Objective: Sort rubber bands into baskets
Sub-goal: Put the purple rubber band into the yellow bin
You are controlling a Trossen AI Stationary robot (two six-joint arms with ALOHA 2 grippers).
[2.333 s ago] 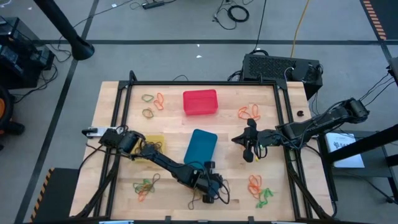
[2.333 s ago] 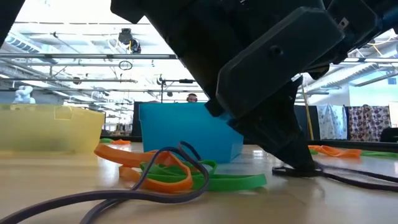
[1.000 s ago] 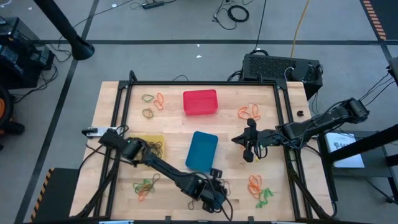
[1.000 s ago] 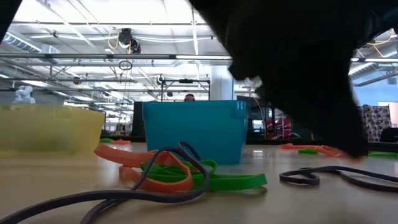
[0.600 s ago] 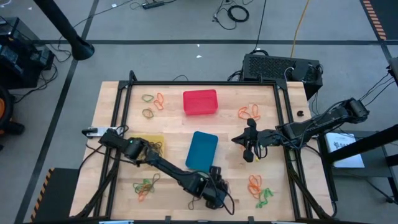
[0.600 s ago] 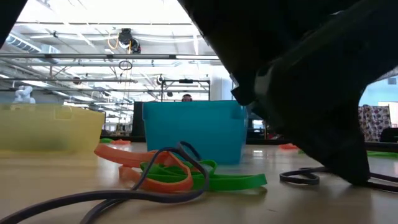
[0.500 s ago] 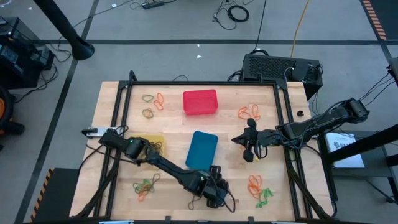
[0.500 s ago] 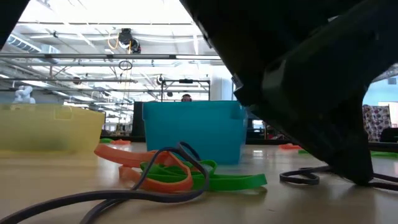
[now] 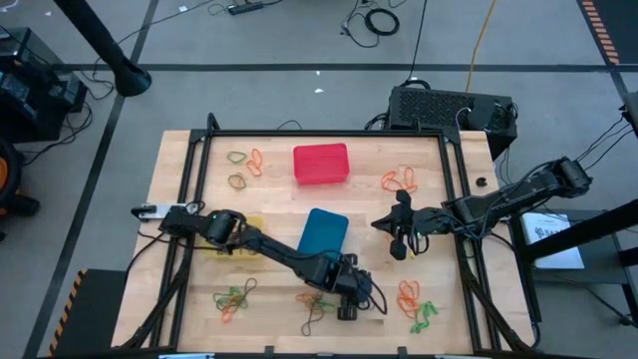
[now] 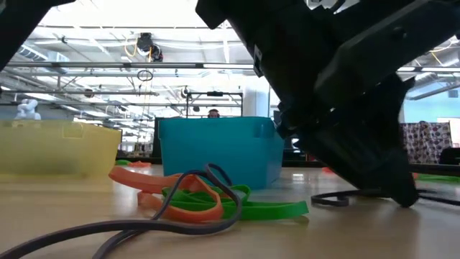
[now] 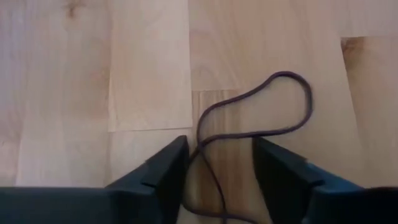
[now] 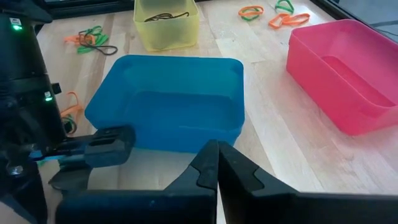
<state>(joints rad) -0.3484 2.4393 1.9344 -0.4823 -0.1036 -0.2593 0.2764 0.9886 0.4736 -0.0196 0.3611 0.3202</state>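
Surroundings: wooden bench [image 9: 179,160] inside a black frame; a black box [image 9: 451,108] sits off its far right corner; cables trail on the grey floor; the low view shows a ceiling with lights beyond the bench.
In the way: in the low view my own left arm fills the upper right and hides most of what lies behind it; the blue basket [image 9: 322,237] stands just behind my left gripper.
Left gripper [image 9: 346,308]: down at the bench near its front edge, right of centre; fingers [image 11: 163,171] parted a little, one on each side of a dark rubber band [image 11: 256,121]; the band's strand passes between them and its loop lies flat on the wood ahead; I cannot tell whether the fingers are pinching it.
Right gripper [image 9: 399,244]: hovering right of the blue basket; fingers pressed together, nothing between them.
Baskets: red basket [image 9: 321,164] near the far edge, centre; blue basket mid-bench, looks empty; yellow basket [image 12: 166,22] on the left, partly under my left arm, with dark bands [image 12: 168,17] inside.
Loose bands: orange and green ones far left [image 9: 244,168]; orange ones far right [image 9: 401,179]; an orange, green and dark tangle at front left [image 9: 233,298]; orange and green at front right [image 9: 417,304]; all thin loops, much smaller than a basket.
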